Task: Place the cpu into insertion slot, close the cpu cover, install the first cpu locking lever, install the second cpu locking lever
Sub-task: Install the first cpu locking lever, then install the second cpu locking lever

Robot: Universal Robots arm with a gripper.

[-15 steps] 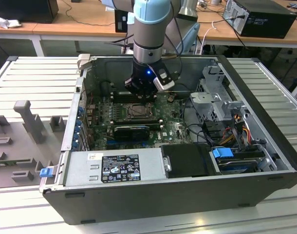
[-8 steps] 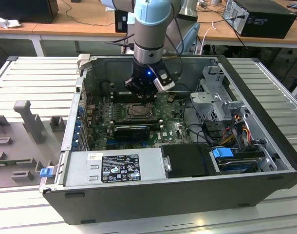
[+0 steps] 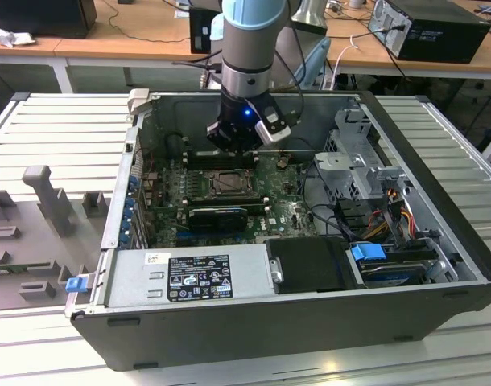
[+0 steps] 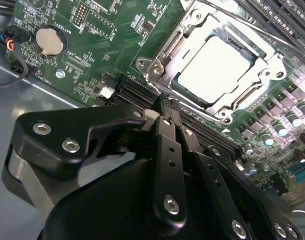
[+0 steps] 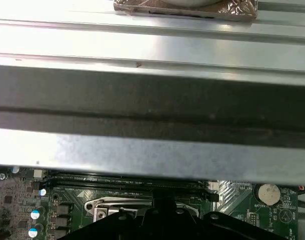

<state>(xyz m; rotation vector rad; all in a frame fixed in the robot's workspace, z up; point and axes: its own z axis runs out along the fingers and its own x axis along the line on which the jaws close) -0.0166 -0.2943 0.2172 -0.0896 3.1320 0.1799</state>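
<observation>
In the second wrist view the cpu lies flat in the insertion slot, its pale silvery top showing. The cpu cover, a silvery metal frame, lies down around the chip. I cannot tell how the locking levers stand. My gripper hangs just beside the socket with its black fingers shut and nothing between them. In the exterior view the gripper hovers low inside the open computer case, just behind the insertion slot. The first wrist view shows the gripper in front of the socket's metal frame.
Long black memory slots run right by the fingertips. A coin battery sits on the green board. The case's metal wall rises close behind the gripper. A power supply, a drive cage and cables crowd the case.
</observation>
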